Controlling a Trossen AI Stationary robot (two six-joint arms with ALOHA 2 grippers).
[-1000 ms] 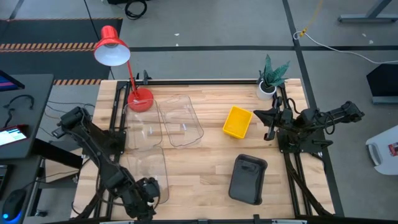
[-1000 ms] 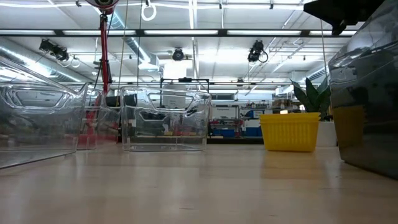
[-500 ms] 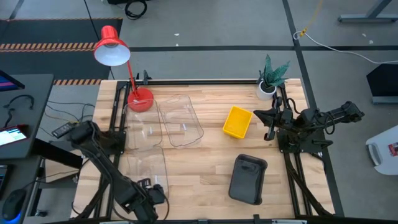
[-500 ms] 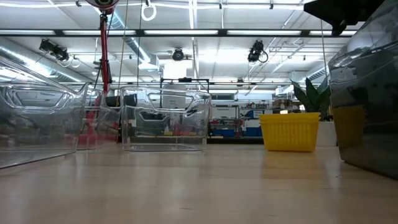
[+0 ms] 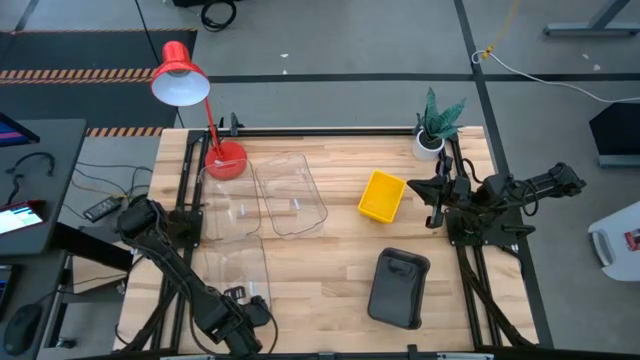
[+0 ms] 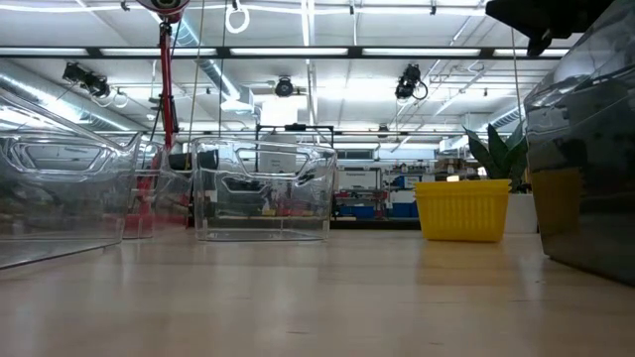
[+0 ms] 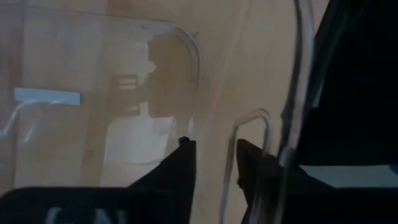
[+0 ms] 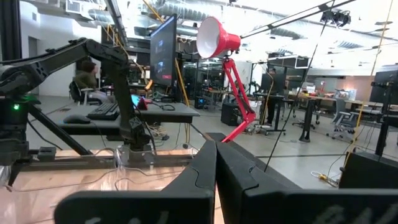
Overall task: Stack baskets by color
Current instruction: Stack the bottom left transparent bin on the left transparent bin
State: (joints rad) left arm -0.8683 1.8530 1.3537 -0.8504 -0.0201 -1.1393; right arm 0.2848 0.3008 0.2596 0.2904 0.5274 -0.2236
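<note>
Three clear baskets rest on their bottoms at the table's left: two at the far side (image 5: 228, 205) (image 5: 290, 192) and one nearer (image 5: 235, 270). A yellow basket (image 5: 382, 195) stands right of centre and a dark grey basket (image 5: 400, 288) near the front right. My left gripper (image 5: 245, 318) points steeply down at the nearer clear basket's near end. In the wrist view its fingers (image 7: 214, 146) stand apart, with the basket's near wall between them. My right gripper (image 5: 432, 203) waits shut at the table's right side, holding nothing. My left gripper comes from above onto the near wall (image 7: 228, 171) of the nearer clear basket, one finger inside the basket and one outside. I cannot tell whether either finger touches the wall. The basket lies flat on the table.
A red desk lamp (image 5: 180, 75) stands with its base (image 5: 225, 160) at the far left corner. A small potted plant (image 5: 432, 125) stands at the far right. Bare wood lies in the table's middle, between the clear baskets and the grey one.
My left arm has folded lower. Its gripper has sunk toward the near end of the nearer clear basket, drifted a little toward the table's right edge and tipped to point more steeply down. No basket has moved.
</note>
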